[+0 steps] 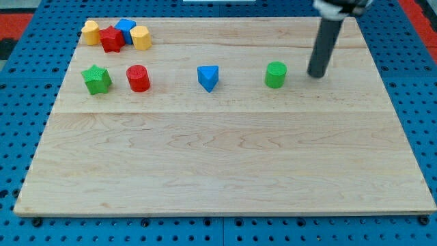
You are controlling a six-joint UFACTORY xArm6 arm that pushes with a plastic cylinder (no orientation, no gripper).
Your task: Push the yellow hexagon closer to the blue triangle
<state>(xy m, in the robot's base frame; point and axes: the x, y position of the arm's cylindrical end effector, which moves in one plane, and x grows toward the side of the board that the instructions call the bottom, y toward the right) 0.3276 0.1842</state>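
Note:
The blue triangle [208, 77] sits on the wooden board, left of centre in the upper part. The yellow hexagon [141, 37] sits in a cluster at the view's top left, touching a red star [112, 39] and a blue block [125, 28]. Another yellow block [91, 32] is at the left end of that cluster. My tip [317, 74] rests on the board at the view's upper right, just right of a green cylinder [276, 74] and far from the yellow hexagon.
A green star [97, 79] and a red cylinder [138, 78] stand in a row left of the blue triangle. The wooden board [225, 157] lies on a blue perforated table [13, 102].

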